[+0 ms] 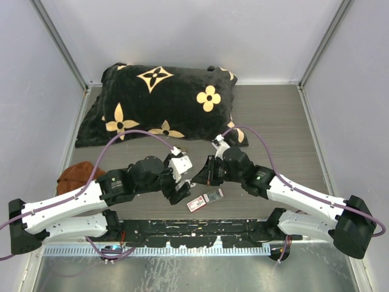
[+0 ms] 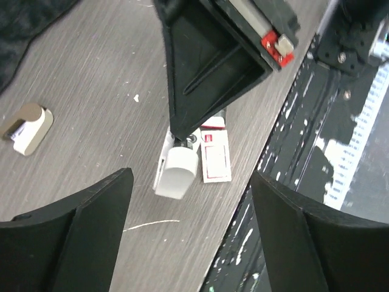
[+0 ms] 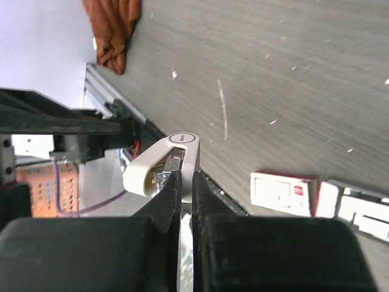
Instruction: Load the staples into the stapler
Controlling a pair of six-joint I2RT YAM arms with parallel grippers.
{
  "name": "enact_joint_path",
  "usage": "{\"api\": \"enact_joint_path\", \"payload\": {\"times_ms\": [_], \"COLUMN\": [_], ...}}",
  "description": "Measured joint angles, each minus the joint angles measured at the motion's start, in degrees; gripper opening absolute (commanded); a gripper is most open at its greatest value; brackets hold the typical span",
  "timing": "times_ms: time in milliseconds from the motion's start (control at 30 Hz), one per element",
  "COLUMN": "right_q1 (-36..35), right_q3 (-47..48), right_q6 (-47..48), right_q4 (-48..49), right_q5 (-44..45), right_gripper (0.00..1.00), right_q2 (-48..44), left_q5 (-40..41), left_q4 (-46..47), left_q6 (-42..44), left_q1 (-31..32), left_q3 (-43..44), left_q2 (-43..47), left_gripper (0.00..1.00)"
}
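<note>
My right gripper (image 3: 184, 176) is shut on a small white stapler (image 3: 164, 161), pinching a thin part of it and holding it above the table's near edge. In the left wrist view the same stapler (image 2: 177, 173) hangs from the right gripper's fingers (image 2: 206, 73). The staples' red-and-white box (image 3: 282, 192) lies flat on the table with its grey tray (image 3: 358, 207) slid out beside it; the box (image 1: 196, 204) sits just in front of both grippers. My left gripper (image 2: 191, 243) stands open facing the stapler, a short way off, with nothing between its fingers.
A black pillow (image 1: 161, 103) with tan flowers fills the back of the table. A brown cloth (image 1: 76, 177) lies at the left edge. A small beige-and-white object (image 2: 27, 128) rests on the wood. The black mounting rail (image 1: 200, 231) runs along the near edge.
</note>
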State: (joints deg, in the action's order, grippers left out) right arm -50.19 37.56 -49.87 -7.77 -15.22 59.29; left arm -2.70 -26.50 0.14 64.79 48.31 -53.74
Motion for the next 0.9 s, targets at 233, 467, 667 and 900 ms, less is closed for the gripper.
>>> {"api": "enact_joint_path", "payload": {"times_ms": [233, 467, 667, 900], "right_q1": [0.00, -0.44, -1.14, -1.46], "right_q3": [-4.07, -4.11, -4.13, -4.81], "right_q6": [-0.55, -0.57, -0.46, -0.42], "right_q4": [7.63, 11.50, 12.87, 13.44], "right_q5": [7.54, 11.39, 12.04, 12.17], "right_gripper": [0.01, 0.01, 0.01, 0.01], "right_q2": [3.26, 4.20, 4.20, 3.87], "left_q5": [11.89, 20.74, 21.46, 21.55], "left_q4": [2.95, -0.46, -1.27, -0.92], "left_q6": [-15.98, -33.46, -39.82, -42.45], "left_q1": [0.00, -0.42, -2.49, -5.09], "left_q3": [-0.68, 0.83, 0.85, 0.61], "left_q2": [1.09, -3.19, -8.04, -9.05], "left_gripper": [0.92, 0.92, 0.92, 0.92]}}
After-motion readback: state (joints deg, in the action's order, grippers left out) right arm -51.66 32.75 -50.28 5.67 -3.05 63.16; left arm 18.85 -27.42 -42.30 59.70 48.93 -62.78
